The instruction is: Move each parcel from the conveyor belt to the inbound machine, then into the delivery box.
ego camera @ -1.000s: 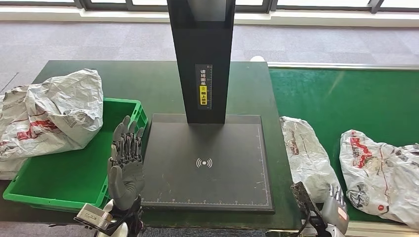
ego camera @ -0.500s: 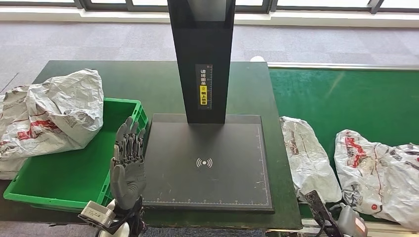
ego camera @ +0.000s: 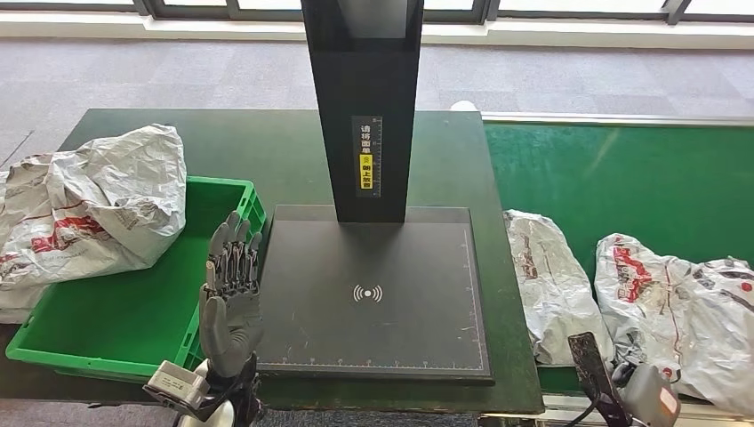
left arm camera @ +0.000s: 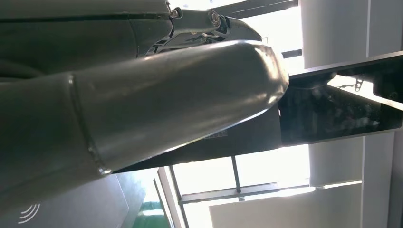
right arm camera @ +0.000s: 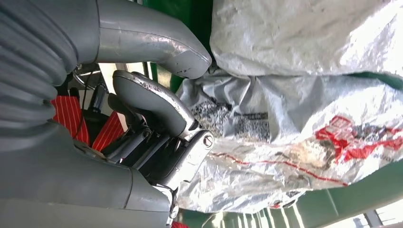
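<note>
One crumpled parcel (ego camera: 84, 200) lies in the green delivery box (ego camera: 124, 311); two parcels (ego camera: 556, 285) wait just beyond the empty, loosely curled right hand (right arm camera: 157, 137); left hand (ego camera: 229, 294) open, empty.

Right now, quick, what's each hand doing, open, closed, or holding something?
Left hand: open, fingers straight, holding nothing.
Right hand: fingers curled beside the crinkled grey plastic parcel; grasp cannot be told.

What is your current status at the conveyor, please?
Left robot hand open, raised beside scanner plate. Right robot hand empty beside belt parcel. Nothing blocking.
</note>
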`<state>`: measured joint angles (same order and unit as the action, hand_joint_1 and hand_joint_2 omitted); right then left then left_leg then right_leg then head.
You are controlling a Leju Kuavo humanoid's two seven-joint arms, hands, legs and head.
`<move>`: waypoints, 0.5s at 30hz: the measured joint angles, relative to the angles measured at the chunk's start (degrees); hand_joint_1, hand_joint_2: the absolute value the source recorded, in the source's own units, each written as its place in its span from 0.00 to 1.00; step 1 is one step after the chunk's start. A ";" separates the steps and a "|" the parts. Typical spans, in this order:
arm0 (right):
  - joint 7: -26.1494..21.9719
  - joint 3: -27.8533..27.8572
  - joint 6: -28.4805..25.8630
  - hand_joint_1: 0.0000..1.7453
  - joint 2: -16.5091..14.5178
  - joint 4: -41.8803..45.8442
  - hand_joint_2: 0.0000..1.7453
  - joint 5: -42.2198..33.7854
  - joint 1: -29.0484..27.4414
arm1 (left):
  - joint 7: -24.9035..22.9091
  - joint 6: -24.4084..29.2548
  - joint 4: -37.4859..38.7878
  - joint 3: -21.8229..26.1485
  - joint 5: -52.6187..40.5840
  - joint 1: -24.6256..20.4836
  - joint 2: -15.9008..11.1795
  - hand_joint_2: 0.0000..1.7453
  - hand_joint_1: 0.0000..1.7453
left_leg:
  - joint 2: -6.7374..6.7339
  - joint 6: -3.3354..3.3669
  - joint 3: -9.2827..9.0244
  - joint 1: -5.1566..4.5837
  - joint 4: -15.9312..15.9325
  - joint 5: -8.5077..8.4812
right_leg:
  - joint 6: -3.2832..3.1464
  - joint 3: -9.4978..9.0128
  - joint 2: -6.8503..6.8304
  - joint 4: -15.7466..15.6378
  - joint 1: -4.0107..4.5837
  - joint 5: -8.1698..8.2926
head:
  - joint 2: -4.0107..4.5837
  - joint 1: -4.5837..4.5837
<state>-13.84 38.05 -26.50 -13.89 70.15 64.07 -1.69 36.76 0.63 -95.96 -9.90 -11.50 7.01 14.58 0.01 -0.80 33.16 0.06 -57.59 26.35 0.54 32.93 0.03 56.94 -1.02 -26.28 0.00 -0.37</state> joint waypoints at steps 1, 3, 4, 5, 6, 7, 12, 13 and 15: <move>-0.01 -0.02 -0.26 1.00 -0.07 0.47 1.00 -0.18 -0.14 | 0.00 0.06 0.05 0.00 0.00 0.00 0.00 0.00 0.00 | 0.00 0.00 0.00 0.00 0.00 0.00 | 0.00 0.00 0.00 0.00 0.00 0.00 | 0.00 0.00; 0.01 -0.05 -0.79 1.00 -0.15 1.35 1.00 -0.43 -0.37 | 0.00 0.14 0.12 0.00 0.00 0.00 0.00 0.00 0.00 | 0.00 0.00 0.00 0.00 0.00 0.00 | 0.00 0.00 0.00 0.00 0.00 0.00 | 0.00 0.00; 0.03 -0.07 -1.02 1.00 -0.16 1.74 1.00 -0.48 -0.43 | 0.00 0.15 0.14 0.00 0.00 0.00 0.00 0.00 0.00 | 0.00 0.00 0.00 0.00 0.00 0.00 | 0.00 0.00 0.00 0.00 0.00 0.00 | 0.00 0.00; 0.04 -0.08 -1.18 1.00 -0.16 2.10 1.00 -0.51 -0.48 | 0.00 0.15 0.16 0.00 0.00 0.00 0.00 0.00 0.00 | 0.00 0.00 -0.01 0.00 0.00 0.00 | 0.00 0.00 0.00 0.00 0.00 0.00 | 0.00 0.00; 0.04 -0.09 -1.27 1.00 -0.16 2.40 1.00 -0.54 -0.51 | 0.00 0.15 0.17 0.00 0.00 0.00 0.00 0.00 0.00 | -0.01 0.00 -0.01 0.00 0.00 0.00 | 0.00 0.00 0.01 0.00 0.00 0.00 | 0.00 0.00; 0.04 -0.10 -1.34 0.78 -0.16 2.64 1.00 -0.55 -0.56 | 0.00 0.15 0.17 0.00 0.00 0.00 0.00 0.00 0.00 | -0.01 0.00 -0.01 0.00 0.00 0.00 | 0.00 0.00 0.00 0.00 0.00 0.00 | 0.00 0.00; 1.23 -0.30 -1.46 0.00 -0.04 3.19 1.00 0.83 -0.67 | 0.00 0.15 0.32 -0.02 0.00 -0.01 0.00 0.00 0.00 | -0.01 0.00 -0.01 0.00 0.00 0.00 | 0.00 0.00 0.00 0.00 0.00 0.00 | 0.00 0.00; 2.04 -0.42 -1.38 0.00 0.18 3.12 1.00 1.70 -0.58 | 0.00 0.15 0.46 -0.05 0.00 -0.04 0.00 0.00 0.00 | -0.01 0.00 -0.01 0.00 0.00 0.00 | 0.00 0.00 0.00 0.00 0.00 0.00 | 0.00 0.00; 3.59 -0.68 -1.12 0.00 1.12 2.38 1.00 3.23 -0.02 | 0.00 0.15 0.95 -0.20 0.01 -0.17 0.00 0.00 0.00 | -0.01 0.00 -0.01 -0.01 0.00 0.00 | 0.00 0.00 0.00 0.00 -0.01 0.00 | 0.00 0.00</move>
<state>-10.24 37.37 -27.62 -12.77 72.52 67.30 -1.71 36.76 0.79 -95.00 -10.10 -11.49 6.84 14.58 0.00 -0.80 33.15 0.06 -57.59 26.35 0.54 32.92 0.03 56.94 -1.02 -26.28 0.00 -0.37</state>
